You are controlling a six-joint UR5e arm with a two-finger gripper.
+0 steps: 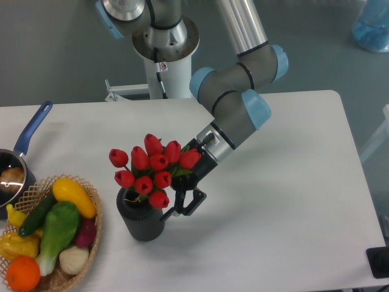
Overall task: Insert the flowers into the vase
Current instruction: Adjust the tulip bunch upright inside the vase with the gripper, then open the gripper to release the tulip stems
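Observation:
The flowers, a bunch of red tulips with green stems, stand with their stems in the mouth of the vase, a dark grey ribbed cylinder at the front left of the table. The buds lean slightly right, against the gripper's body. My gripper reaches down and left from the arm, just right of the vase's rim. Its fingers stand apart with white table showing between them, so it is open. The lower stems are hidden inside the vase.
A wicker basket of vegetables and fruit sits at the front left, close to the vase. A blue-handled saucepan lies at the left edge. The arm's base stands at the back.

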